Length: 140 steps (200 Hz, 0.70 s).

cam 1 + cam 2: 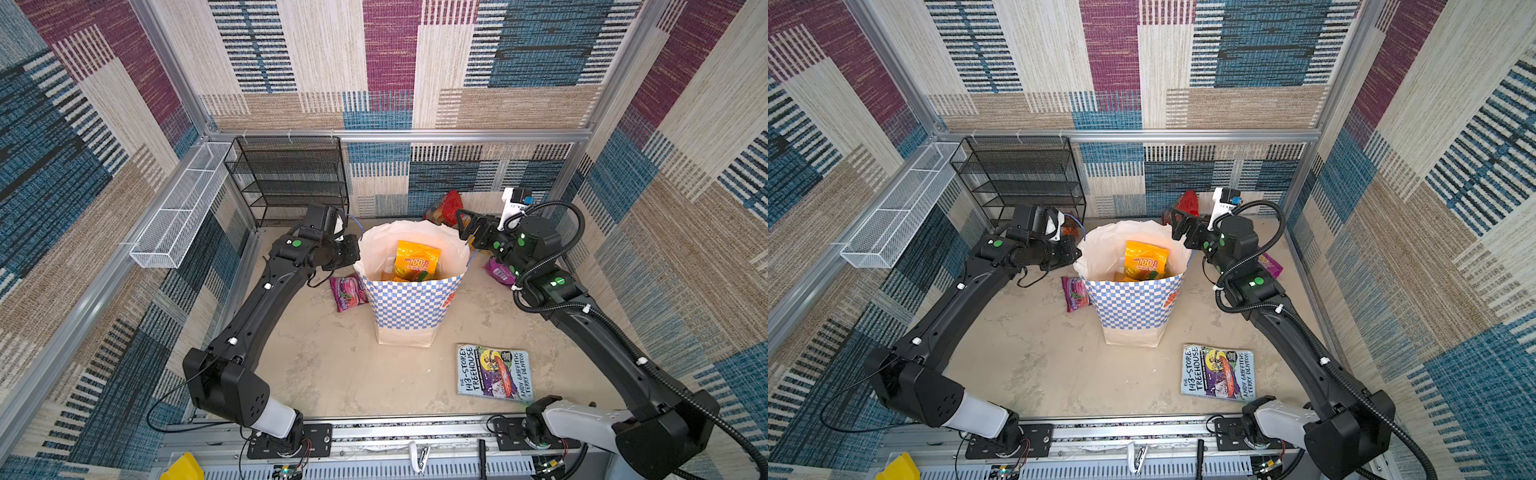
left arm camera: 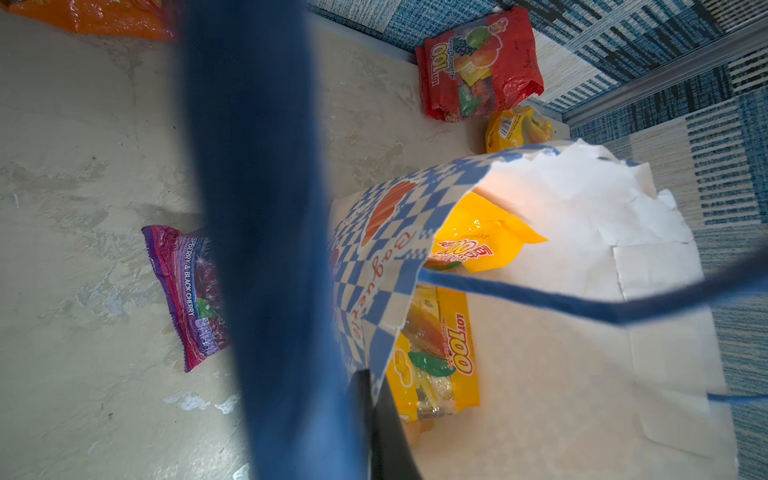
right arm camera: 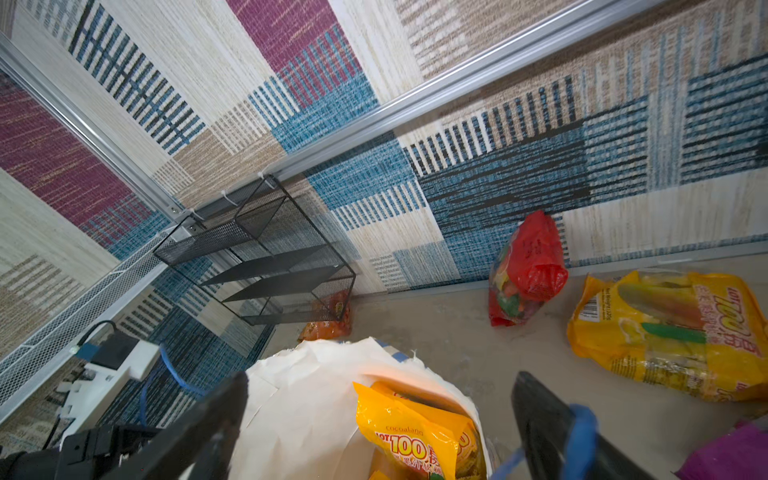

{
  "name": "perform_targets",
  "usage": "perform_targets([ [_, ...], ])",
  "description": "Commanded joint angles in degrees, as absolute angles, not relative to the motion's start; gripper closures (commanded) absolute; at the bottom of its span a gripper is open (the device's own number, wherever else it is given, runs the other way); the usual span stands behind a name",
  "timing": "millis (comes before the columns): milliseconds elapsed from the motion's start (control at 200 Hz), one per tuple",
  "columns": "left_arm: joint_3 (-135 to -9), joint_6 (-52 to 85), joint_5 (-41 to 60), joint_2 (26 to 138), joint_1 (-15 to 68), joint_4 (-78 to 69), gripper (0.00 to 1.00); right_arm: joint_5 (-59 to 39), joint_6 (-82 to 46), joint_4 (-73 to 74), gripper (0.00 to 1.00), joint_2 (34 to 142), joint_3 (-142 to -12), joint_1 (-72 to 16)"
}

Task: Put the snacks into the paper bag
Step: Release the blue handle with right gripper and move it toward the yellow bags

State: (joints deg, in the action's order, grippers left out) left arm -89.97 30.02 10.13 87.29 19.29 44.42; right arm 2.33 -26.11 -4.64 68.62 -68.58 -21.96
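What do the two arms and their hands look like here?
The left arm and right arm are matte black, with a white section near the base, green round stickers at the joints and small white ties. A ribbed black hose runs along the right arm; a thin cable loops off the left. The left hand and right hand are black with flat fingers.

Left arm [image 1: 257, 307]: we are stretching it forward and inward, wrist tilted down.
Left gripper [image 1: 352, 252]: we are pinching the rim of the paper bag [image 1: 411, 307], jaws closed.
Right arm [image 1: 594, 328]: we are stretching it forward and inward, wrist raised.
Right gripper [image 3: 380, 380]: we are hovering it, jaws spread wide.
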Motion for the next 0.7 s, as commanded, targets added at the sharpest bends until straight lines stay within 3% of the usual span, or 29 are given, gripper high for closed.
perform_targets([
  [0,-89.9,30.7,8.3,87.2,19.1,42.1,1.00,9.4,-24.8,-2.6,0.00,68.2,-71.4,-20.7],
  [140,-89.7,31.2,9.7,87.0,19.2,41.7,1.00,3.2,-29.3,-3.1,0.00,68.7,-73.1,-13.4],
  [341,-89.6,31.6,9.8,87.6,19.1,41.7,1.00,-3.1,-29.4,-0.4,0.00,64.9,-71.0,-13.1],
  [601,-88.7,31.8,12.2,86.8,19.1,39.8,1.00,-28.6,-40.7,4.6,0.00,67.3,-65.3,-13.1],
  [696,-88.4,31.8,11.9,86.8,19.1,39.3,1.00,-28.0,-43.0,3.8,0.00,67.0,-63.7,-13.8],
])
